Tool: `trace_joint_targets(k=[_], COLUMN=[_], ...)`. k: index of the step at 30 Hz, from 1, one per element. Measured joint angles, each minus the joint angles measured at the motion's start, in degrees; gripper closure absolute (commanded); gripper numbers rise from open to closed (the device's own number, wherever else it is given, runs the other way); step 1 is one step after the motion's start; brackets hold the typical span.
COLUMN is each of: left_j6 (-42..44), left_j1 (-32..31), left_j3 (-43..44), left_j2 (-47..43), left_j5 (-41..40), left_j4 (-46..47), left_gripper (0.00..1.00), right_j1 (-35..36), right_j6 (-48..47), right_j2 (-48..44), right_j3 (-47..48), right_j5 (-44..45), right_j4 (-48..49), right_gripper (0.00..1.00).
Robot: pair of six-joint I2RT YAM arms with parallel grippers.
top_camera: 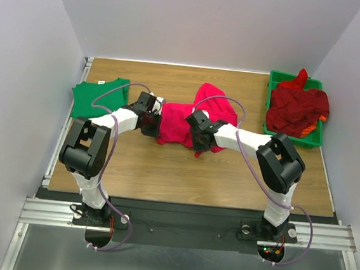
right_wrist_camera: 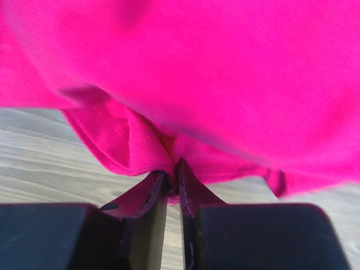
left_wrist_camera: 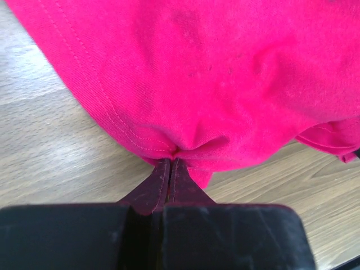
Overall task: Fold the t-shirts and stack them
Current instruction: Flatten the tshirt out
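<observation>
A bright pink-red t-shirt (top_camera: 188, 120) lies bunched in the middle of the wooden table. My left gripper (left_wrist_camera: 171, 160) is shut on its hemmed edge, the cloth (left_wrist_camera: 225, 84) puckering at the fingertips. My right gripper (right_wrist_camera: 171, 171) is closing on a fold of the same shirt (right_wrist_camera: 225, 67), pink cloth between its fingers. From above, the left gripper (top_camera: 151, 114) sits at the shirt's left edge and the right gripper (top_camera: 198, 133) at its near edge. A folded green t-shirt (top_camera: 99, 98) lies flat at the far left. Dark red and orange t-shirts (top_camera: 297, 108) are heaped at the right.
A green plastic tray (top_camera: 275, 77) at the back right corner holds the heap of dark red and orange shirts. White walls close in the table on three sides. Bare wood (top_camera: 195, 175) stretches between the pink shirt and the near edge.
</observation>
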Motion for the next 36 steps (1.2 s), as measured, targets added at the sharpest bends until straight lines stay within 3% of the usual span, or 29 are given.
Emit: trace_joint_targets(k=[2, 4, 15, 27, 30, 31, 34, 36], left_j6=[-0.24, -0.59, -1.11, -0.48, 0.15, 0.20, 0.50, 0.46], left_j1=[0.13, 0.48, 9.73, 13.79, 13.70, 13.66, 13.66, 13.68], left_j3=[1.03, 2.43, 24.02, 29.83, 30.95, 31.02, 31.02, 30.86], left_j2=[-0.04, -0.42, -6.12, -8.87, -6.03, -4.42, 1.29, 4.46], left_j5=[-0.50, -0.98, -2.34, 2.49, 3.48, 3.45, 2.14, 1.18], left_j4=[-1.01, -2.10, -13.03, -21.84, -21.59, -21.03, -20.02, -19.65], left_gripper=[1.00, 1.00, 1.00, 0.99, 0.59, 0.41, 0.16, 0.11], right_j1=[-0.33, -0.79, -9.55, -9.60, -9.60, -9.60, -9.62, -9.62], right_j6=[0.46, 0.68, -3.34, -10.95, -10.78, -10.51, -7.56, -5.31], right_j2=[-1.86, -4.50, -32.44, -47.04, -46.80, -46.49, -42.58, -39.47], right_j3=[-1.51, -2.67, -0.09, 5.09, 1.68, 0.48, -6.05, -9.73], right_j5=[1.55, 2.97, 23.80, 35.93, 36.52, 36.72, 36.63, 35.67], right_j4=[-0.81, -2.03, -11.85, -14.27, -14.03, -13.92, -14.19, -14.47], right_gripper=[0.89, 1.00, 0.99, 0.99, 0.97, 0.96, 0.94, 0.82])
